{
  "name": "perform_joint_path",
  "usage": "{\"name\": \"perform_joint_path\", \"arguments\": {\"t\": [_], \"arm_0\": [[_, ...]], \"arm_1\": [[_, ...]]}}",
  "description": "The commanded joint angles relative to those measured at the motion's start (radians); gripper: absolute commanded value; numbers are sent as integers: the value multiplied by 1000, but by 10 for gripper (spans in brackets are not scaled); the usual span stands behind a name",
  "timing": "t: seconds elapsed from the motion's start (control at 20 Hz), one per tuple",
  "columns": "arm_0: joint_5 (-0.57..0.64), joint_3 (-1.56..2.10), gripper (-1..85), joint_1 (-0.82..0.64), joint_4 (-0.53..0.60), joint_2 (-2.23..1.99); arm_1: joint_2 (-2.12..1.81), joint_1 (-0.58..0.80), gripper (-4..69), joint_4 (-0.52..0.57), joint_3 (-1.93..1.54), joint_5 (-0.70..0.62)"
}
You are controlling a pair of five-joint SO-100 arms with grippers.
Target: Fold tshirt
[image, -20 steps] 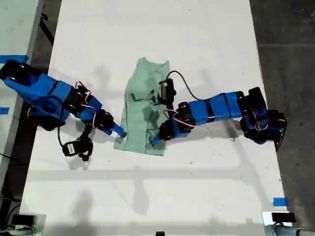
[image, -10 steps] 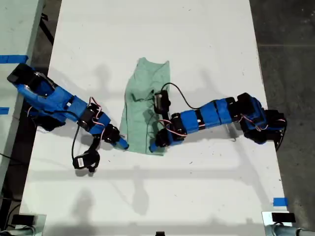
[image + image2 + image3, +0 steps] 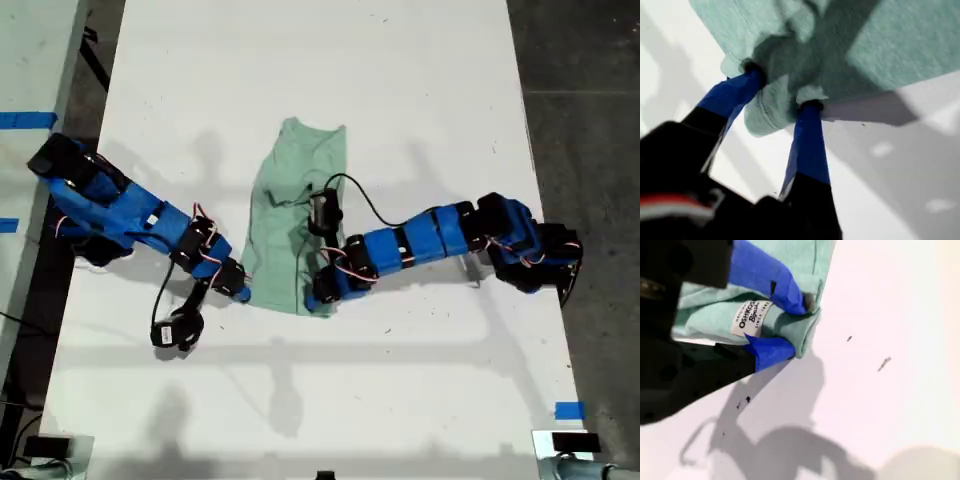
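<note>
My first tool (image 3: 781, 92) has two blue tips. A bunched corner of the soft, pale mint-green cloth tshirt (image 3: 890, 40) sits between them, and they are closing on it. My second tool (image 3: 799, 325) is closing on another bit of the tshirt's edge, right by a small white tag with writing (image 3: 751, 317).

In the exterior view, the tshirt lies in the middle of the big white counter (image 3: 400, 80). It looks like a long, narrow strip with wrinkles in it. One blue arm (image 3: 140, 220) reaches in from the exterior view's left and touches one bottom corner of the strip. The other blue arm (image 3: 420, 240) reaches in from the exterior view's right and touches the other bottom corner. I cannot tell from the wrist views which arm is which. The top end of the tshirt is free and lies flat, farther up the counter.

I think the tshirt is very light and floppy. It will bend and sag wherever nothing holds it, and it will not break. Thin cloth could slip out of a small pinch, so a thick hem or a folded corner is a good place to hold. Holding both corners together should keep the edge straight.
</note>
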State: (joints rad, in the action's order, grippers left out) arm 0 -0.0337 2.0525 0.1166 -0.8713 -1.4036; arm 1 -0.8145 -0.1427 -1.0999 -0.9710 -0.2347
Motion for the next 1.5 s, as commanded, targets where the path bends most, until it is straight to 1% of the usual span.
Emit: {"name": "perform_joint_path", "arguments": {"t": [0.0, 0.05, 0.25, 0.35, 0.45, 0.55, 0.6, 0.7, 0.85, 0.95, 1.0, 1.15, 1.3, 1.45], "arm_0": [[69, -127, 1, -55, -149, 129], [74, -160, 1, -58, -186, 153], [37, -210, 1, -60, -201, 132], [-2, -252, 1, -40, -259, 75], [-40, -287, 1, -12, -322, -11], [-63, -362, 1, 25, -388, -37], [-72, -422, 1, 46, -420, -28], [-86, -540, 1, 89, -437, 2], [-100, -830, 1, 161, -492, 143], [-83, -1005, 1, 183, -526, 219], [-57, -1028, 1, 172, -525, 213], [118, -1039, 1, 67, -546, 121], [336, -1049, 1, -123, -626, 77], [514, -1052, 1, -330, -641, 78]], "arm_1": [[-3, -31, 5, 26, 35, -18], [-3, -34, -5, 25, 35, -21], [-38, -46, -5, -8, 35, -25], [-112, -49, -5, -61, 35, -34], [-196, -54, -5, -143, 35, -52], [-267, -67, -5, -193, 35, -71], [-293, -81, -5, -212, 34, -71], [-339, -118, -4, -232, 34, -61], [-382, -190, -4, -238, 34, -31], [-414, -199, -4, -238, 34, -38], [-430, -181, -4, -238, 34, -63], [-486, -74, -4, -244, 34, -198], [-534, 84, -4, -295, 26, -341], [-554, 256, -4, -321, 11, -471]]}}
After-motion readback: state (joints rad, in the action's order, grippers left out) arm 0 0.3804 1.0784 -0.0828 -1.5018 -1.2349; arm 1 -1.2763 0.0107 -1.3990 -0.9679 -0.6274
